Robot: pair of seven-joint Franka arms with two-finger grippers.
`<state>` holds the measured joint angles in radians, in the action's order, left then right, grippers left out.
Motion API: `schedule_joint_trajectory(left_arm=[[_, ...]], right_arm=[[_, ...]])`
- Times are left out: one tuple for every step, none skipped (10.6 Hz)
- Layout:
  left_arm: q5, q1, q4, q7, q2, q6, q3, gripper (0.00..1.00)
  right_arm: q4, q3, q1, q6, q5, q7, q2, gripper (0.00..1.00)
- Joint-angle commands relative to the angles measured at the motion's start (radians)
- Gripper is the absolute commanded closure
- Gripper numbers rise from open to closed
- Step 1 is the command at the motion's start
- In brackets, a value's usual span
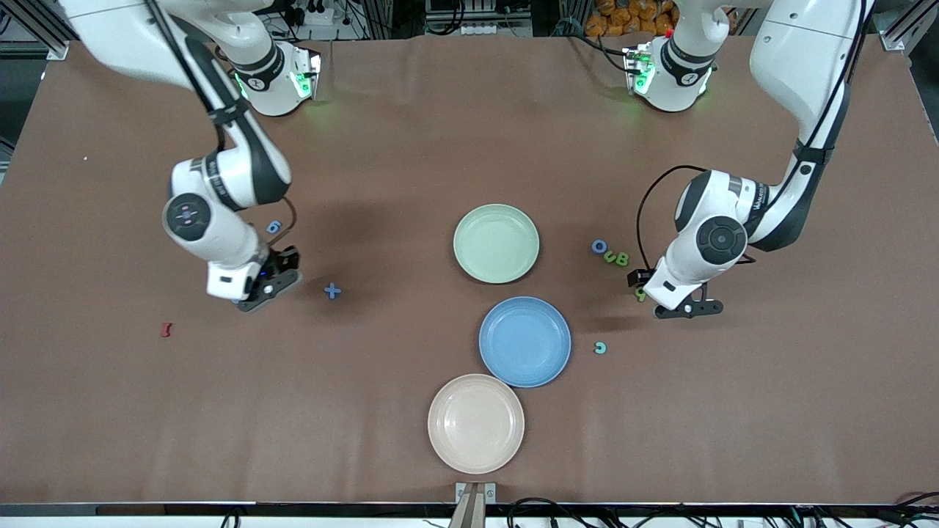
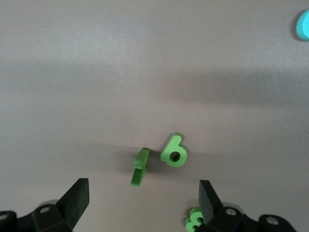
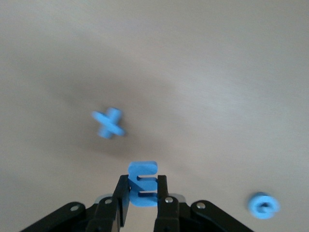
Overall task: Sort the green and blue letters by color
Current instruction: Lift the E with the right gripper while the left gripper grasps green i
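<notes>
Front view: blue plate sits empty at centre. Right gripper, at nine o'clock, is clamped on a blue E — it needs carrying there. Left gripper, at three o'clock, hangs wide apart over a green 6.

Brown cloth-covered table fills almost the whole front view, faint creases in the cloth near the top edge. Even overhead light, soft shadows on the cloth. Past the table's top edge: dark clutter of cables, aluminium frame profiles at the corners, something orange piled up. Small metal bracket at the table's lower edge, more cables below.
</notes>
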<state>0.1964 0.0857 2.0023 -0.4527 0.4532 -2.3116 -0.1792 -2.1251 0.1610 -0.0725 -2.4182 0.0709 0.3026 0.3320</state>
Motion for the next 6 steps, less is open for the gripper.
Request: schedule_joint_trajectory(left_arm=[[0.029, -0.010, -0.019, 0.017, 0.016, 0.006, 0.003, 0.00], [0.029, -0.017, -0.019, 0.035, 0.021, 0.006, 0.003, 0.00], [0.029, -0.017, -0.019, 0.040, 0.033, 0.004, 0.003, 0.00], [0.029, -0.017, -0.019, 0.042, 0.042, 0.003, 0.003, 0.00], [0.029, -0.017, -0.019, 0.042, 0.048, -0.002, 0.003, 0.00], [0.029, -0.018, -0.019, 0.042, 0.058, -0.002, 0.004, 0.00]], right_arm=[[0.002, 0.083, -0.134, 0.030, -0.003, -0.390, -0.041, 1.00], [0.017, 0.084, -0.201, 0.030, -0.003, -0.519, -0.033, 1.00], [0.040, 0.084, -0.266, 0.028, -0.003, -0.660, -0.018, 1.00], [0.075, 0.084, -0.329, 0.027, -0.003, -0.777, 0.013, 1.00], [0.118, 0.083, -0.393, 0.024, -0.002, -0.890, 0.053, 1.00], [0.167, 0.083, -0.435, 0.025, -0.002, -0.975, 0.089, 1.00]])
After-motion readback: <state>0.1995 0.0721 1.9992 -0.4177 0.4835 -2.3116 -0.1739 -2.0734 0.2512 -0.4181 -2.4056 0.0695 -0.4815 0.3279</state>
